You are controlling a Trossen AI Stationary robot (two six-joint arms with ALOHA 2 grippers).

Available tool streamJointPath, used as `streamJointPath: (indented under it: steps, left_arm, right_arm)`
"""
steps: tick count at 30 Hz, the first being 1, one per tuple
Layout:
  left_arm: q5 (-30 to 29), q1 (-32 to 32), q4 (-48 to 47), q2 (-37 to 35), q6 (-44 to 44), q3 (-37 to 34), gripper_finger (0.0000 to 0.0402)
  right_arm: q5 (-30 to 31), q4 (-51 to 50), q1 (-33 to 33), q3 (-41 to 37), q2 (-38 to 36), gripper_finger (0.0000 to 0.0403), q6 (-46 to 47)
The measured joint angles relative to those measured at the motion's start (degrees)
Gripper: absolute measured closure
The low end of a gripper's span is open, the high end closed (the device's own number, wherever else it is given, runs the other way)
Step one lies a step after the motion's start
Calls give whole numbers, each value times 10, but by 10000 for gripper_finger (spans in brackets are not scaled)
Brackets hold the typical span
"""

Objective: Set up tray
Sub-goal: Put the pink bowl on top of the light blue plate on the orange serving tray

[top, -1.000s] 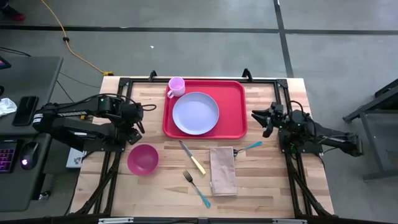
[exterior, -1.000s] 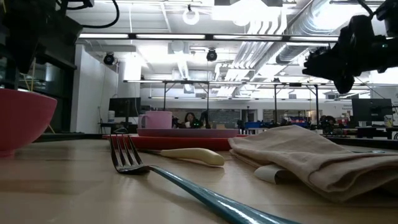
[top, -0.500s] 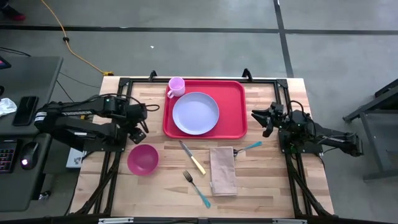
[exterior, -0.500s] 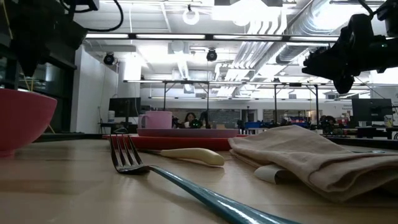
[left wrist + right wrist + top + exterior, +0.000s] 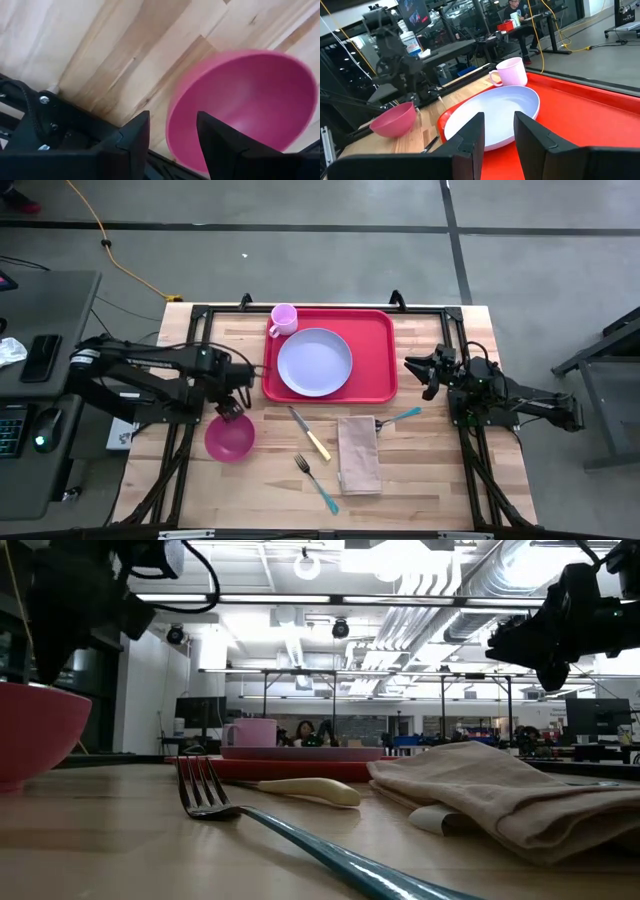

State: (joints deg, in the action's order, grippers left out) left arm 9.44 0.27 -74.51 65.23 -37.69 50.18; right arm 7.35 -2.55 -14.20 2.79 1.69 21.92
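Observation:
The red tray (image 5: 378,348) lies at the table's far middle. On it are the lavender plate (image 5: 315,362) and a pink cup (image 5: 284,319). A pink bowl (image 5: 230,436) stands upright on the wood to the near left of the tray. My left gripper (image 5: 232,406) hangs open, pointing down over the bowl's far rim (image 5: 172,117). In the left wrist view one finger stands outside the rim and one over the hollow, and neither touches it. My right gripper (image 5: 420,370) waits open above the table, by the tray's right edge.
Near the tray lie a cream-handled knife (image 5: 310,434), a teal-handled fork (image 5: 317,484) and a folded tan napkin (image 5: 358,453). A teal utensil handle (image 5: 405,416) sticks out from under the napkin. Bare wood shows along the near edge and right of the napkin.
My left gripper has moved toward the table's right and near edge and tipped downward, from beside the tray's left edge to above the pink bowl's far rim. The bowl and the other things have stayed where they were.

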Motion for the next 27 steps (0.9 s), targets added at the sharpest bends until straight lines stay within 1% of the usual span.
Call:
streamJointPath:
  steps: [2,7,13,19,27]
  left_arm:
    - [-1,-25,0,8,-1,0,208]
    - [-45,-83,3,14,-31,0,208]
    - [-56,-125,14,14,-46,0,208]
    - [-63,-146,46,14,-46,-11,208]
    - [-66,-146,44,14,-46,-43,208]
  right_arm:
    - [2,0,0,0,0,320,0]
    - [12,0,0,0,0,320,1]
    - [10,3,0,0,0,320,1]
    - [6,3,0,0,0,320,5]
    - [-5,3,0,0,0,320,12]
